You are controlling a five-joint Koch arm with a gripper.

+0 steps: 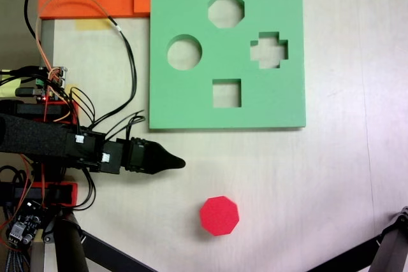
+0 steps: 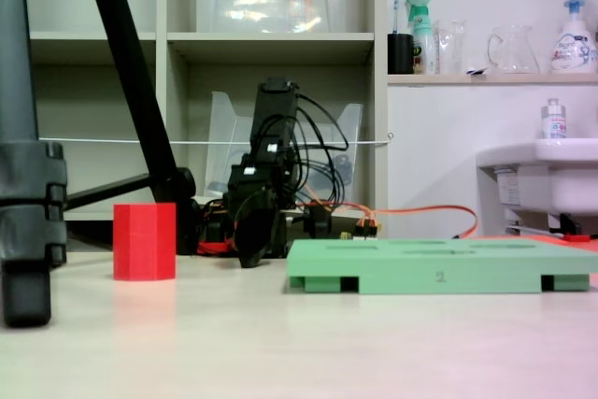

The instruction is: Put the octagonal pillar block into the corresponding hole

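Pale bench (image 1: 331, 189): octagonal pillar block (image 1: 220, 215) stands upright at your jaws' (image 1: 178, 163) 4 o'clock, apart; jaw gap unreadable.

Bare table (image 1: 306, 176) lies open between red block (image 1: 220, 215) and green board (image 1: 191, 106).

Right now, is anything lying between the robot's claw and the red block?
No. In a fixed view from above, only bare table separates the gripper from the red block.
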